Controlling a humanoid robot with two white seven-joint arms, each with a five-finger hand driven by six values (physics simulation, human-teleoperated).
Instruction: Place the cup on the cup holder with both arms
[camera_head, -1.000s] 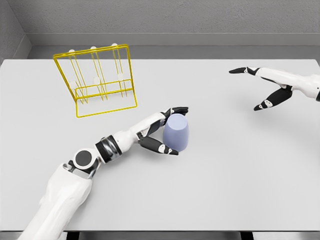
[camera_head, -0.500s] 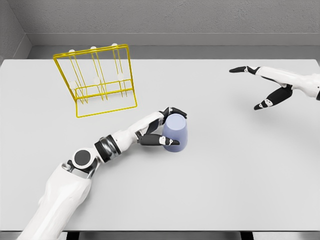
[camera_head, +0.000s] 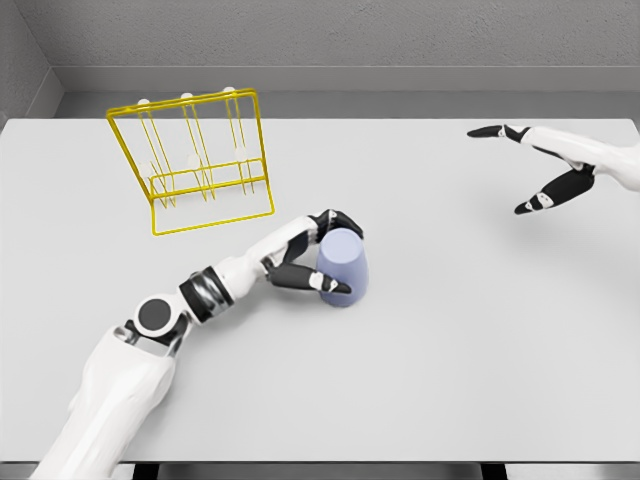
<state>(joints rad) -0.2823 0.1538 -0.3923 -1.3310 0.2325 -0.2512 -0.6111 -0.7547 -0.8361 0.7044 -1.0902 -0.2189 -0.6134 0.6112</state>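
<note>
- On the grey table (camera_head: 480, 340), a little right of its middle, stands the pale lavender cup (camera_head: 343, 268), mouth down as far as one can tell, its flat end up and its body leaning slightly.
- Wrapped round the cup's left side is the left hand (camera_head: 305, 258): dark fingers (camera_head: 343, 221) curl over the upper rim, while the thumb and a lower finger press against the near wall, so the cup is held in a firm grasp.
- Its white arm runs from the lower left corner up to the cup, crossing the near-left part of the table.
- Behind and to the left stands the yellow wire cup holder (camera_head: 195, 160), tilted back, with upright prongs inside its frame (white tips show at the top); it is near the cup but apart from it, with bare table between them.
- Far to the right, the right hand (camera_head: 540, 170) hovers above the table close to the picture's right edge, well apart from the cup; its fingers are spread wide and hold nothing.
- Open surface lies to the right of the cup and toward the near edge of the table.
- Beyond the table's far edge a grey wall closes the scene, just behind the holder.
</note>
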